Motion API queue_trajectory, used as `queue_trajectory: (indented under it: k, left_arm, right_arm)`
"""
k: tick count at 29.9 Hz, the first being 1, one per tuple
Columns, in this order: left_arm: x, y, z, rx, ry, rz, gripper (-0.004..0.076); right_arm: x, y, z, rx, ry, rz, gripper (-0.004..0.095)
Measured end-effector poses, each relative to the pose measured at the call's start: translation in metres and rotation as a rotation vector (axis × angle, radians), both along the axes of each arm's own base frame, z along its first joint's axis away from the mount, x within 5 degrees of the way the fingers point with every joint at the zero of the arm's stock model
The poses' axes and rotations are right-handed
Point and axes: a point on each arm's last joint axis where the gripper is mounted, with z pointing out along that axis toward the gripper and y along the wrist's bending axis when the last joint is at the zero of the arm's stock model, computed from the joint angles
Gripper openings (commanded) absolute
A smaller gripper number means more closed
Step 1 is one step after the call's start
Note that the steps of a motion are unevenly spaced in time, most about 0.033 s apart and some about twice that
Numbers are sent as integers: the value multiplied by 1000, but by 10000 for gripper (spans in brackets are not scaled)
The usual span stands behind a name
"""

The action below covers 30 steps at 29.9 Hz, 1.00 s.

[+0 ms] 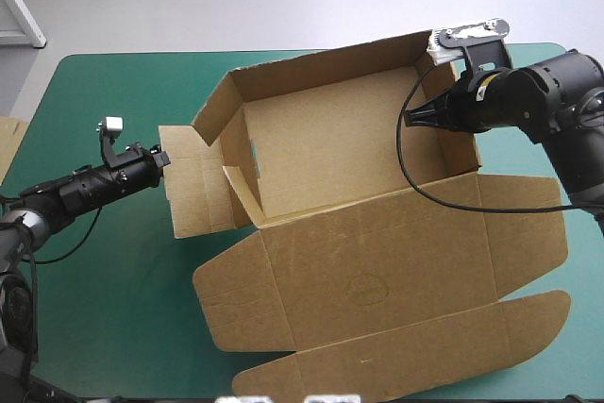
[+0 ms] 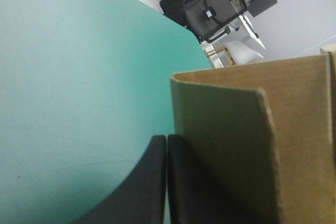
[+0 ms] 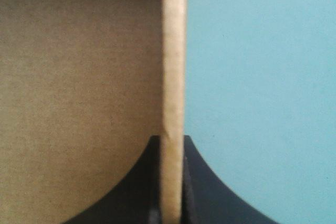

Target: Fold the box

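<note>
the brown box (image 1: 377,261) sits mid-frame on the teal-green cover (image 1: 104,309), with its far and side walls raised and its lid flat toward the lower edge. the right gripper (image 1: 408,117), upper right, is clamped on the box's right wall. the left gripper (image 1: 162,156), middle left, has its fingers pressed together, tips at the outer left flap.
</note>
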Motion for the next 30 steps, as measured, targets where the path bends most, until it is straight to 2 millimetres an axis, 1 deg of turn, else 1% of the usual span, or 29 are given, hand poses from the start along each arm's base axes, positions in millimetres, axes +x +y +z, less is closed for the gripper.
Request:
queue_trajectory:
  k: [5,10,17,22,27,30]
  left_arm:
    - [-1,-1,-1,9,15,-13,-4]
    - [-2,-1,-1,12,20,-15,-4]
    - [-5,-2,8,14,-7,-11,-4]
    - [-7,-2,15,-2,-30,1,-4]
    - [-7,-2,18,-24,-28,12,-4]
    - [-6,-7,20,-29,-25,-2,-4]
  right_arm:
    - [13,1,-8,-28,-3,-18,-16]
    - [25,2,-15,-17,2,-35,-16]
    - [41,3,-29,-18,31,-45,-16]
    - [44,4,-31,-7,23,-44,-16]
    - [45,6,-30,10,12,-39,-16]
    - [45,7,-29,20,5,-37,-16]
